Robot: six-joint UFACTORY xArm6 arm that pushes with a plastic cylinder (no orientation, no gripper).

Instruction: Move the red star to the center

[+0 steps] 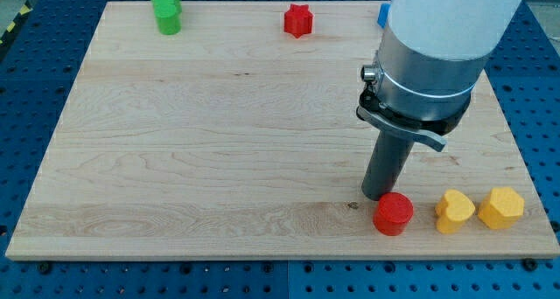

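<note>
The red star [298,20] sits near the view's top edge of the wooden board [201,142], a little right of the middle. My tip [379,197] is far from it, low on the view's right, touching or nearly touching the upper left side of a red cylinder [394,214]. The arm's white and grey body [437,45] rises above the rod and hides part of the board's top right.
A green star [165,10] sits at the top left. A blue block [383,15] peeks out at the top, mostly hidden by the arm. A yellow heart-like block [455,211] and a yellow hexagon [501,207] lie at the bottom right, near the board's edge.
</note>
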